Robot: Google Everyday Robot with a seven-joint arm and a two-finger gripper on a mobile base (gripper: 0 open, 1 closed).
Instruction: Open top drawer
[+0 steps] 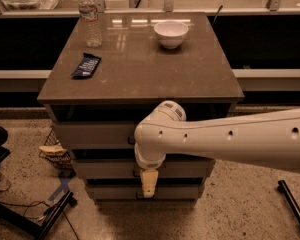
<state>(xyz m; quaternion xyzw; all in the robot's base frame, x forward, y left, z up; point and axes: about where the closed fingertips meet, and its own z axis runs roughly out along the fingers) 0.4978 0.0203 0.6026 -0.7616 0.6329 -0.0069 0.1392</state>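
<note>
Cabinet (140,69): a brown glossy top is seen, with three light-grey drawers stacked under it
Top drawer (92,135): it is placed directly under the tabletop, at 9 o'clock from the arm's wrist; it is the widest of the three fronts, and a dark gap is seen between it and the tabletop. Its right part and middle are covered by the arm, so only the left end of the handle is shown
Middle drawer (105,168): it is narrower and lies below the top one
Bottom drawer (115,192): it is the narrowest and is nearest to the floor
Arm (225,136): a white arm is brought in from 3 o'clock and is laid across the drawer fronts, with its wrist bent down
Gripper (148,186): it is pointed straight down, at 6 o'clock from the wrist, in front of the middle and bottom drawers and below the top drawer's front
Gripper opening: from this view it is not to be judged how wide it is; nothing is seen held
Water bottle (90,18): it is stood upright at the 11 o'clock corner of the tabletop
White bowl (170,33): it is set at 1 o'clock on the tabletop, well apart from the bottle
Dark snack bar (86,66): it is laid flat near the 9 o'clock edge
Wire basket (54,151): it is placed on the speckled floor at 9 o'clock from the cabinet
</note>
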